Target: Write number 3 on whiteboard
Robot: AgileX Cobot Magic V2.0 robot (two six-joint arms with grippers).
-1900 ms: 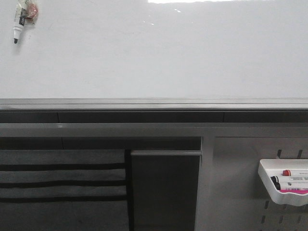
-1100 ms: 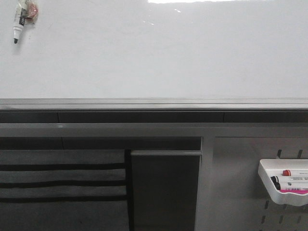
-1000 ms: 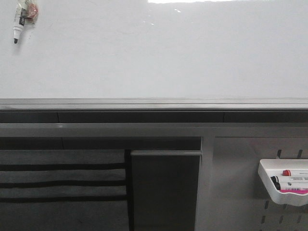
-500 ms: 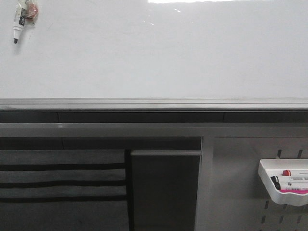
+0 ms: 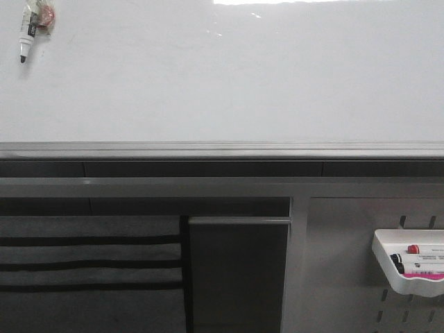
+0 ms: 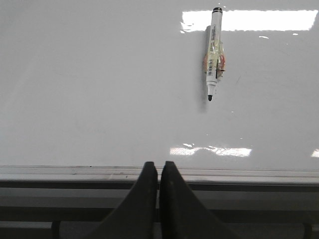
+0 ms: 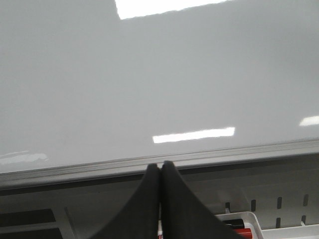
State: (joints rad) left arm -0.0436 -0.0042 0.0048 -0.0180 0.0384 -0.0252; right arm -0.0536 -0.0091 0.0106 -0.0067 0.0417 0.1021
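The whiteboard (image 5: 229,76) fills the upper half of the front view, glossy white with a grey rail (image 5: 222,149) along its lower edge. I see no number 3 on it. A white marker with a black tip (image 5: 26,36) is stuck to the board at the upper left; it also shows in the left wrist view (image 6: 214,52). My left gripper (image 6: 158,165) is shut and empty, its tips over the rail of the whiteboard (image 6: 99,89). My right gripper (image 7: 160,165) is shut and empty, also at the rail of the whiteboard (image 7: 164,79). Neither gripper shows in the front view.
Below the board, a grey perforated panel (image 5: 347,263) carries a white tray (image 5: 409,272) with a red and a black marker; the tray also shows in the right wrist view (image 7: 249,229). A dark cabinet (image 5: 236,270) and a striped grey panel (image 5: 90,270) sit lower left.
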